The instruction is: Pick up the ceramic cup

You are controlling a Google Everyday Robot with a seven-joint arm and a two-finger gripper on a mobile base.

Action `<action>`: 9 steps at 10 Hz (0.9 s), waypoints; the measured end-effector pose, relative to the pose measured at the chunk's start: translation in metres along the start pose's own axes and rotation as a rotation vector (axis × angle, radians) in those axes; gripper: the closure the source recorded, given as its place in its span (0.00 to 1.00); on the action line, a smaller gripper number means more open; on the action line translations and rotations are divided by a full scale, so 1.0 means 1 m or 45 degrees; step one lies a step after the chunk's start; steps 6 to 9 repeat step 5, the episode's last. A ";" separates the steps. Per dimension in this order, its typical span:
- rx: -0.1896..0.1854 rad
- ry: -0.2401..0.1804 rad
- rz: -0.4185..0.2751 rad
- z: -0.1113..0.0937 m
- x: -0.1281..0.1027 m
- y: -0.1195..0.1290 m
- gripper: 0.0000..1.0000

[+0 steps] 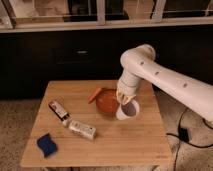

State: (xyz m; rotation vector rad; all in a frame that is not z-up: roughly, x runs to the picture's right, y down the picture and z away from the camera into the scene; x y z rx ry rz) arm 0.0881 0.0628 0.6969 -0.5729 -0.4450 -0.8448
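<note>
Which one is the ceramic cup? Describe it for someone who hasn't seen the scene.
Find the wooden table and go to its right half, where the white arm comes down. The ceramic cup hangs in the air from the tool, in front of the right side of the orange bowl. It is small, white and round with a greyish inside, unlike the wider orange bowl.

The robot's arm is thick and white, made of smooth rounded tube-like segments with a soft matte shell. Small dark round dots, maybe screws or holes, sit in a row along the segments. At the bend there is a big rounded joint, like an elbow. The arm becomes narrower toward its end, where the pale beige gripper is, above the wooden table. The gripper is more yellowish than the shell.
</note>
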 end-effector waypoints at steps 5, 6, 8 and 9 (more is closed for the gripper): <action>0.011 0.000 -0.010 -0.009 0.003 -0.007 0.98; 0.011 0.000 -0.010 -0.009 0.003 -0.007 0.98; 0.011 0.000 -0.010 -0.009 0.003 -0.007 0.98; 0.011 0.000 -0.010 -0.009 0.003 -0.007 0.98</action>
